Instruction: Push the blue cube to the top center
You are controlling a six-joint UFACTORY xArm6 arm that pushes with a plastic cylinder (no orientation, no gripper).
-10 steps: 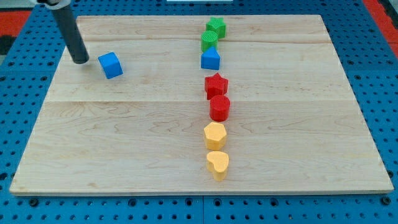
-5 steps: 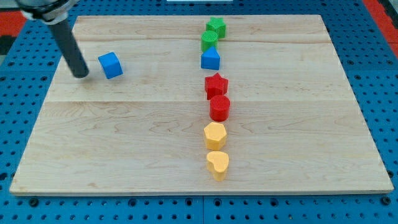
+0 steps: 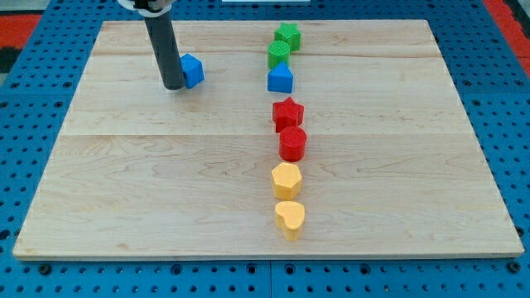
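Note:
The blue cube (image 3: 192, 70) sits on the wooden board (image 3: 166, 165) in its upper left part, left of the column of blocks. My tip (image 3: 174, 85) is right against the cube's left side, touching it; the dark rod rises from there toward the view's top and hides part of the cube's left face.
A column of blocks runs down the board's middle: a green block (image 3: 287, 36), a green ribbed block (image 3: 279, 54), a blue pointed block (image 3: 281, 79), a red star (image 3: 288, 112), a red cylinder (image 3: 292, 143), a yellow hexagon (image 3: 286, 179), a yellow heart (image 3: 290, 218).
My tip drove right. The blue cube has slid right and slightly up, from the board's left side toward the centre column.

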